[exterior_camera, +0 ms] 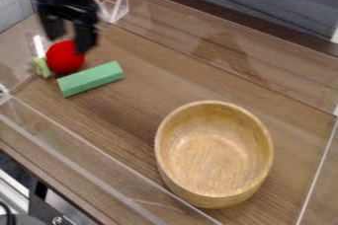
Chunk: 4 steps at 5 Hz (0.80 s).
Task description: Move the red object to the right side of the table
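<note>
Red object (pixel 65 55) sits just below the open jaws.

The end effector (pixel 66 30) is held open just above the red object (pixel 63 55). A green block (pixel 90 78) and a wooden bowl (pixel 214 152) are seen on the desk (pixel 199 66).

1. No text, label, brand, number or sign is showing legibly anywhere in the camera view.
2. The worktop (pixel 199 61) is showing only plain wood grain; no markings can be read on it.
3. The wooden bowl (pixel 214 153) is showing no stamp or lettering.
4. The green block (pixel 90 78) and the red object (pixel 61 55) are showing no print.
5. The tool (pixel 67 30) is appearing dark and blurred; any marking on it cannot be read.
</note>
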### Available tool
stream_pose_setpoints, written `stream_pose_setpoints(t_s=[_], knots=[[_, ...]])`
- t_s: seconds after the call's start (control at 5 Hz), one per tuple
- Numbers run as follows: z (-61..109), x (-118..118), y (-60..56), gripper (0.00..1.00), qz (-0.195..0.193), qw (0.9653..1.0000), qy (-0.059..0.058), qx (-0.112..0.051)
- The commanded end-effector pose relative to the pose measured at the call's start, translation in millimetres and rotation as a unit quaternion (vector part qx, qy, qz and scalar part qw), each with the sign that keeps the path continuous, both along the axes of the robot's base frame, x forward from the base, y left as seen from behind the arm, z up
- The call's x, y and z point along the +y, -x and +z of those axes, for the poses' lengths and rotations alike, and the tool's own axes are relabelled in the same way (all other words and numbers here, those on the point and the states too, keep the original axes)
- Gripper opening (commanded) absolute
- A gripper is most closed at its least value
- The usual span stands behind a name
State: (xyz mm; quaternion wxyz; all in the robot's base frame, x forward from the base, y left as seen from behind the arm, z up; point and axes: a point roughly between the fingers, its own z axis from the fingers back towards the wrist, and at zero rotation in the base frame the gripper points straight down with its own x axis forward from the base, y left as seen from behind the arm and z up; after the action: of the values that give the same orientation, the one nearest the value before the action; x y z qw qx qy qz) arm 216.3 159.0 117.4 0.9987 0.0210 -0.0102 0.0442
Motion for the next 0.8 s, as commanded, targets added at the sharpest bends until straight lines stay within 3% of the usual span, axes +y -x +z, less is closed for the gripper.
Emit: stream_pose_setpoints(t_s=[0.0, 0.2, 0.6], knots=[[15.8, 33.8, -9.8, 0.00, 0.017, 0.9993, -0.018, -0.027], [10.5, 42.2, -18.4, 1.00, 0.033, 0.9991, -0.014, -0.024], [-14.1, 42.5, -10.3, 1.00, 0.060, 0.9981, -0.006, -0.007]])
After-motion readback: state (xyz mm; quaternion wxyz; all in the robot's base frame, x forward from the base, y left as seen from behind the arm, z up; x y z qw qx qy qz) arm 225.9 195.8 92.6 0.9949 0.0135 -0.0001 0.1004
